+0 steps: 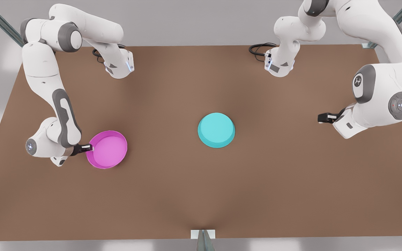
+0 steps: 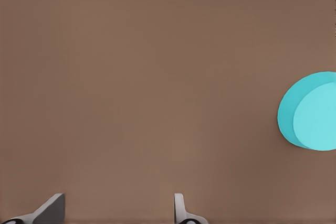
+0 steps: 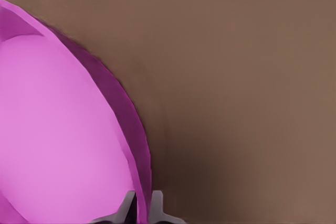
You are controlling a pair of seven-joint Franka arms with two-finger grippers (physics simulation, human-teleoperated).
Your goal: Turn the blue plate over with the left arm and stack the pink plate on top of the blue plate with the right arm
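The pink plate [image 1: 107,149] sits hollow side up toward the front view's left. My right gripper [image 1: 88,147] is shut on its rim on the side nearest that arm. In the right wrist view both fingertips pinch the pink plate's [image 3: 58,135] rim wall, the right gripper [image 3: 142,208] closed thin around it. The blue plate [image 1: 216,129] lies near the table's middle with its flat base up and its rim down. My left gripper [image 1: 322,118] waits open well off toward the front view's right, apart from the blue plate [image 2: 310,111]; its fingers [image 2: 181,209] stand wide over bare table.
The brown table [image 1: 201,195] runs to edges on all sides. Black cables [image 1: 258,48] coil near the arm bases at the back. A small metal bracket [image 1: 203,234] sits at the front edge. Bare table separates the two plates.
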